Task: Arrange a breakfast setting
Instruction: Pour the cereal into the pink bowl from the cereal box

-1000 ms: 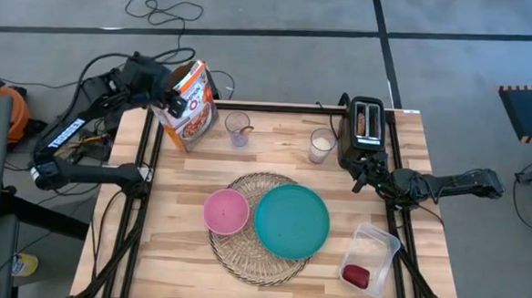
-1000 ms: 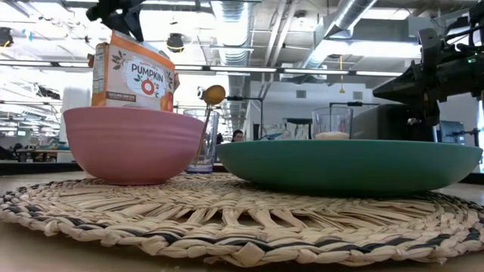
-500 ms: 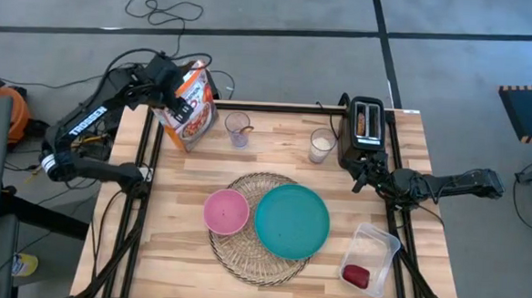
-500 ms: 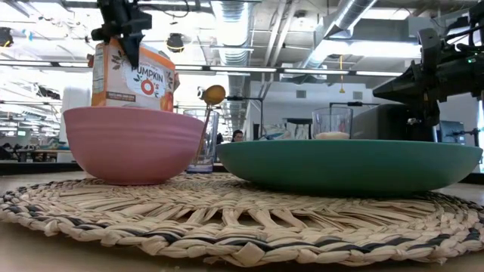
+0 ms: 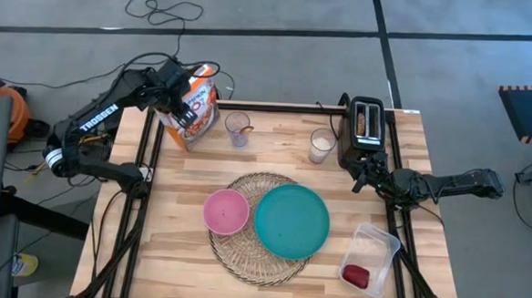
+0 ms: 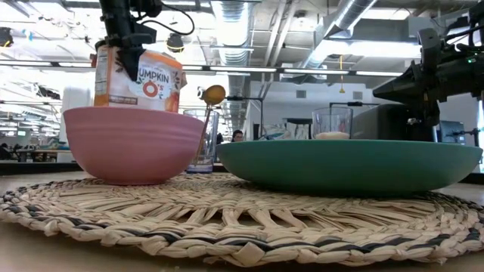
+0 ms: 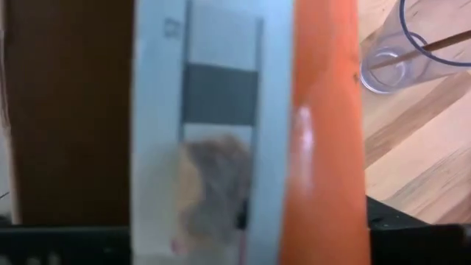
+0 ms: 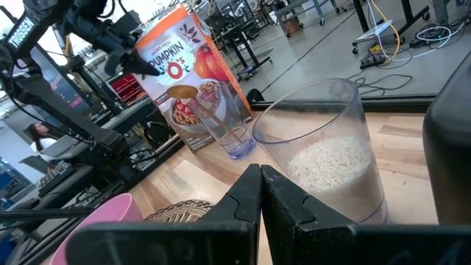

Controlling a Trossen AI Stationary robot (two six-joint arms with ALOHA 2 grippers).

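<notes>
A round woven wicker mat [image 5: 260,227] holds a large teal plate [image 5: 290,221] beside a small pink bowl [image 5: 225,211]. The left gripper [image 5: 182,111] clasps an orange cereal box [image 5: 193,104] at the table's far-left corner; the right gripper [image 5: 359,182], fingers together, waits near a black toaster [image 5: 366,129].

We see a cereal box [image 7: 243,132] pressed close to the camera, its pale side panel and orange edge filling most of the view, blurred. Beyond it lies the wooden bench [image 7: 419,147], where a clear glass [image 7: 397,51] stands with a thin stick inside.
</notes>
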